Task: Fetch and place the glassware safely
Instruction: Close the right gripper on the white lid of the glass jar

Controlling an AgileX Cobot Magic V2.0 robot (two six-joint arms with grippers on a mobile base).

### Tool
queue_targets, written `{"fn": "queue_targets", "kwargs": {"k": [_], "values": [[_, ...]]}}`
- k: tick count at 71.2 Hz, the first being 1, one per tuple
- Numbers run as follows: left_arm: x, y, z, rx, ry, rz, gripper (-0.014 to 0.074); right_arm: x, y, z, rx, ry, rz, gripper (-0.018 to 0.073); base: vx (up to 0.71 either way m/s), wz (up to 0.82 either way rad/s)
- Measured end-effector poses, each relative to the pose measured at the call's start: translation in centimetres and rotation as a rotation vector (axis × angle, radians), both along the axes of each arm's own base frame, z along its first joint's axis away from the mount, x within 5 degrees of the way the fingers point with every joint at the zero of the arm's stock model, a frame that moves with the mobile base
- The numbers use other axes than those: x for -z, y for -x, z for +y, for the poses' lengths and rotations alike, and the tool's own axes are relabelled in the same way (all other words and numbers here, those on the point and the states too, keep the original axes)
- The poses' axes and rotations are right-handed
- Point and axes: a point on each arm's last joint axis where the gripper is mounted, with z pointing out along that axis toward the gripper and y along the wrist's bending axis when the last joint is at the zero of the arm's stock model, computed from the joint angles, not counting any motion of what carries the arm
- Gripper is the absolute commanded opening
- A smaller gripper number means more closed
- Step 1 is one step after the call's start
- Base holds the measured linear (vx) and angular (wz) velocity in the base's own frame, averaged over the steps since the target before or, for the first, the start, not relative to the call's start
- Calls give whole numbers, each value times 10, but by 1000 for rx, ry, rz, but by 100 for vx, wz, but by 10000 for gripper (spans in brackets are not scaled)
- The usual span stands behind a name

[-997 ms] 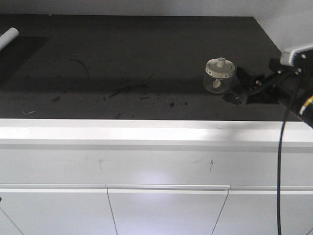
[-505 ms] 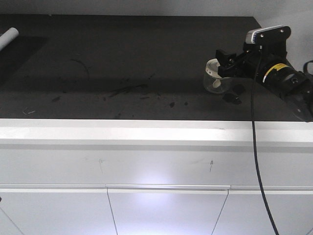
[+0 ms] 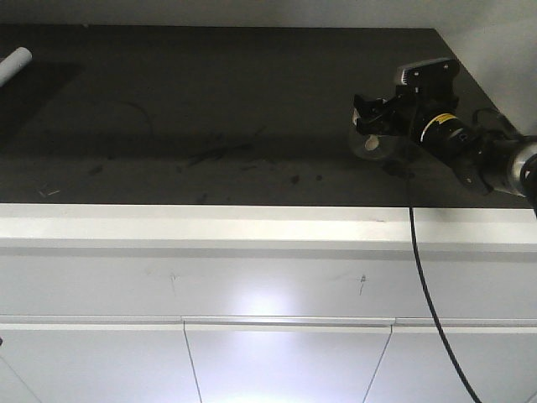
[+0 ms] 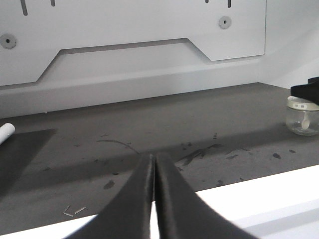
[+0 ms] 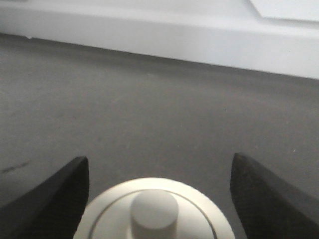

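Item inspected: one small glass jar (image 4: 302, 122), standing upright on the dark countertop (image 3: 210, 101), near its right end and set back from the front edge. The jar carries a cream-white round lid (image 5: 199, 221) with a central knob (image 5: 154, 208); the lid is seated.

Contents: the left wrist view shows a small pale spoon-shaped piece (image 4: 305, 121) through the clear wall. No other contents can be made out.

Right gripper (image 5: 158, 164): jaws spread wide, positioned over the jar at lid height. The right wrist view shows one dark finger (image 5: 50, 199) on each side of the lid, with a gap of countertop visible between each finger and the lid rim. No contact observed.

Left gripper (image 4: 153, 162): fingers pressed together, holding nothing, out in front of the countertop and well apart from the jar.

Other items: a white tube (image 3: 15, 63) lies at the far left of the countertop, well apart from the jar. The surface bears scuffs and small specks of debris.
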Motion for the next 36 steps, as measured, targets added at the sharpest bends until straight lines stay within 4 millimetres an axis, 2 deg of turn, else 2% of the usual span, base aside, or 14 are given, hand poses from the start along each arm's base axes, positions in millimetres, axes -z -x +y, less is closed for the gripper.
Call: {"fn": "queue_targets", "kwargs": {"k": [13,21,29,36], "values": [[0,0,0,0,0,0,-1,9,-7,1,-5,-22,-10,526,0,0],[0,0,0,0,0,0,-1,10,-8,1,-6,-32,-16,451,0,0],[0,0,0,0,0,0,-1,10,-8,1,-9,-35,-21,312,0,0],[0,0,0,0,0,0,-1,9,-8,2,-15,-41,-33,130,0,0]]}}
